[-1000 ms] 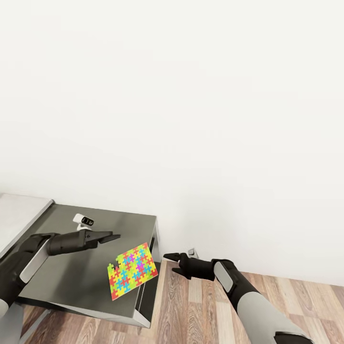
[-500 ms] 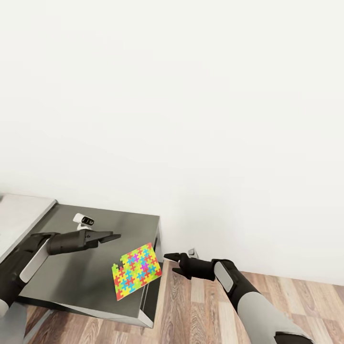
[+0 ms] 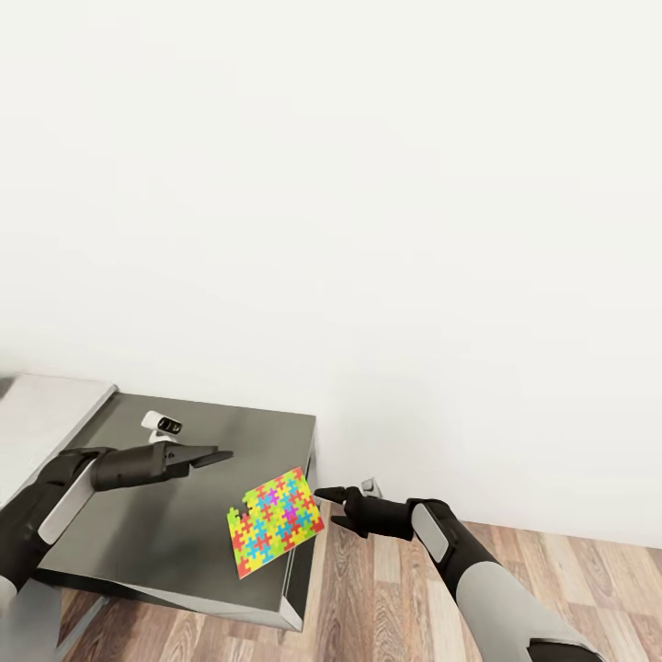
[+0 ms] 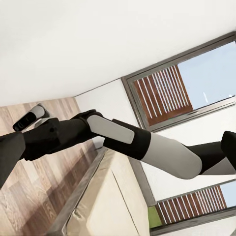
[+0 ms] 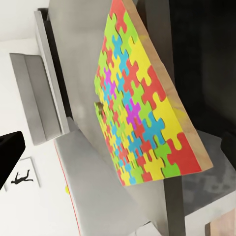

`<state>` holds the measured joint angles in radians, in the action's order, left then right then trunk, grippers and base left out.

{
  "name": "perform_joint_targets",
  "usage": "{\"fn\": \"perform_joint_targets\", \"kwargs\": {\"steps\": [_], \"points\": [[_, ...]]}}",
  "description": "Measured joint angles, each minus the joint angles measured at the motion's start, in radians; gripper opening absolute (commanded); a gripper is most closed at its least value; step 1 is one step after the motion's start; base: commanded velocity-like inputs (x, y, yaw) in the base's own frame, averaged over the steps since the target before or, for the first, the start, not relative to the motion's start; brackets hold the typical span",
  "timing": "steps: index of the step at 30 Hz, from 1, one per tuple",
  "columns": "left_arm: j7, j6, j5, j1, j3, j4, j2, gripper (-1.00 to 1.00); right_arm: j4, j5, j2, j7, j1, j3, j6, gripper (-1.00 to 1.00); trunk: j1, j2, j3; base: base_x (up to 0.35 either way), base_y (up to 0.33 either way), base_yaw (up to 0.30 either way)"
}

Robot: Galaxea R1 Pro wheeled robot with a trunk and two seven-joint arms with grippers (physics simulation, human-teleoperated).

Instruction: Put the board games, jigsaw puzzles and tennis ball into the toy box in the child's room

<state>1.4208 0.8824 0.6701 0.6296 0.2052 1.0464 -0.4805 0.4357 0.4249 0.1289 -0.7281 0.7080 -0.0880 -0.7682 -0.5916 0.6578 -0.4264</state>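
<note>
The jigsaw puzzle [image 3: 277,521] lies on the table's [image 3: 165,542] right end, overhanging slightly. The right gripper [image 3: 324,507], nearer, hangs spread just right of it; the left gripper [image 3: 216,453], empty, looks closed.

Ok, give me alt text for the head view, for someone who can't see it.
A multicoloured jigsaw lies at the right end of a dark grey table, its corner over the edge. The left claw hovers above the table; the right claw points at the jigsaw's right edge, over wood floor. A blank white wall takes up the upper picture.
</note>
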Motion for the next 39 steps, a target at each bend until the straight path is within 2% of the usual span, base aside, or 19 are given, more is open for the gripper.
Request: {"fn": "perform_joint_targets", "kwargs": {"steps": [5, 23, 26, 30, 32, 36, 39], "points": [[0.000, 0.000, 0.001, 0.000, -0.001, 0.000, 0.000, 1.00, 0.000, 0.000, -0.001, 0.000, 0.000, 0.000, 0.001, 1.00, 0.000, 0.000, 0.000, 0.000, 0.002, 0.000], [0.000, 0.002, 0.001, 0.000, 0.002, 0.001, 0.000, 1.00, 0.007, -0.008, 0.001, -0.002, 0.000, 0.005, 0.010, 1.00, -0.069, 0.126, -0.056, 0.000, 0.000, 0.000], [0.000, 0.004, 0.004, 0.000, 0.002, 0.014, 0.000, 1.00, 0.007, -0.006, 0.000, -0.005, 0.000, 0.005, 0.013, 1.00, -0.069, 0.126, -0.057, 0.000, 0.000, 0.000], [0.000, 0.022, 0.004, -0.022, 0.001, 0.085, -0.002, 1.00, 0.009, -0.005, 0.001, -0.004, 0.000, 0.006, 0.014, 1.00, -0.069, 0.126, -0.057, 0.000, 0.000, 0.000], [0.000, 0.051, 0.002, -0.051, -0.002, 0.148, -0.003, 1.00, 0.009, -0.006, 0.002, -0.002, 0.000, 0.007, 0.013, 1.00, -0.069, 0.126, -0.057, 0.000, 0.000, 0.000], [-0.002, 0.092, 0.001, -0.098, -0.032, 0.252, -0.006, 1.00, 0.008, -0.007, 0.003, 0.001, 0.000, 0.008, 0.006, 1.00, -0.069, 0.126, -0.057, 0.000, 0.000, 0.000], [-0.006, 0.100, 0.001, -0.108, -0.051, 0.271, -0.005, 1.00, 0.007, -0.008, 0.004, 0.009, 0.000, 0.008, 0.003, 1.00, -0.069, 0.126, -0.057, -0.002, 0.000, 0.000]]}}
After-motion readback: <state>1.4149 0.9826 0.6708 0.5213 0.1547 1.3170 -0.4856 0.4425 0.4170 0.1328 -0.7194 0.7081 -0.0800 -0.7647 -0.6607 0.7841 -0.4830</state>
